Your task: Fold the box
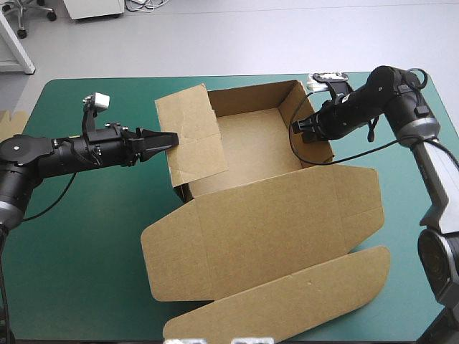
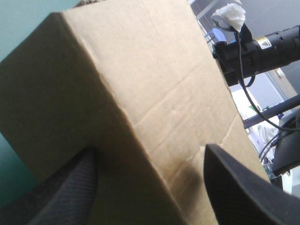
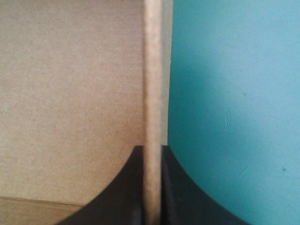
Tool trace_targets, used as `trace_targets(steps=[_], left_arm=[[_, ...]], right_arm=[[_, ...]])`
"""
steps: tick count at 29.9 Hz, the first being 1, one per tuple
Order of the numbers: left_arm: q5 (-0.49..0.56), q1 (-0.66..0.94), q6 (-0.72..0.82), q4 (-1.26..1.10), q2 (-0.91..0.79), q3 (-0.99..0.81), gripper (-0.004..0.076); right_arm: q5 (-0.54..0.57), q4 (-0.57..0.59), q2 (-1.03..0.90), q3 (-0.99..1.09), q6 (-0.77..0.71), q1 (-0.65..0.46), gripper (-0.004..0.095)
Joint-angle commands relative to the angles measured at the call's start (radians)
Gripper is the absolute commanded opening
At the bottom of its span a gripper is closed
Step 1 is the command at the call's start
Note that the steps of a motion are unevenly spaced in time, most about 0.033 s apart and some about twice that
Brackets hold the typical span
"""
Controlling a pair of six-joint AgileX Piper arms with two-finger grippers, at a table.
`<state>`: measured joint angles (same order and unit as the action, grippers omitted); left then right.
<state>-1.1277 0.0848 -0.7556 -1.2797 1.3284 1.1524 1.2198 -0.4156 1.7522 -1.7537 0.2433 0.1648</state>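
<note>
The box (image 1: 251,208) sits mid-table on the teal-green cover (image 1: 86,244). It is a tray with its far and right walls raised and its lid (image 1: 265,222) flat toward the near edge, the tuck flap (image 1: 287,304) closest to the robot. The right gripper (image 1: 305,130) is clenched on the top edge of the right wall (image 3: 152,70). Its wrist view shows the board's edge pinched between the 2 black fingers, tray floor on 1 side and cover on the other. The left gripper (image 1: 163,141) is released: its 2 fingers stand wide apart in its wrist view, with the left flap (image 1: 190,132) just ahead of them. From above, its tip looks to touch that flap's outer face. The flap tilts in over the tray's left side and is not yet tucked, so I judge this side to be the step in hand. The main risk is a push from the open left fingers shoving the whole box rightward or twisting it, since only 1 thin edge is held. That pinch could then slip or crease the wall. A push away from the score line could buckle the flap rather than hinge it. If the right grip lets go early, the right wall may spring outward. Spare board (image 1: 11,118) shows at the table's left edge, well apart.
</note>
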Motion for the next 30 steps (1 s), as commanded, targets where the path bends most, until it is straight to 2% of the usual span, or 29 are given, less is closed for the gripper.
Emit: trace_targets(steps=[1, 10, 16, 26, 30], left_arm=[[0.011, -0.006, 0.014, -0.091, -0.023, 0.034, 0.0475], [0.063, -0.038, 0.022, -0.087, -0.023, 0.034, 0.0487], [0.184, -0.123, 0.043, -0.026, -0.023, 0.041, 0.0487], [0.325, -0.269, 0.297, 0.344, -0.023, 0.118, 0.0487], [0.346, -0.313, 0.41, 0.49, -0.012, 0.119, 0.0482]], right_arm=[[-0.02, -0.055, -0.049, -0.025, -0.006, -0.001, -0.0015], [-0.02, -0.035, -0.049, -0.025, -0.019, 0.009, -0.0011], [-0.032, 0.056, -0.049, -0.025, -0.062, 0.064, -0.0011], [-0.043, 0.092, -0.049, -0.025, -0.097, 0.096, -0.0011], [-0.049, 0.099, -0.049, -0.025, -0.109, 0.105, -0.0011]])
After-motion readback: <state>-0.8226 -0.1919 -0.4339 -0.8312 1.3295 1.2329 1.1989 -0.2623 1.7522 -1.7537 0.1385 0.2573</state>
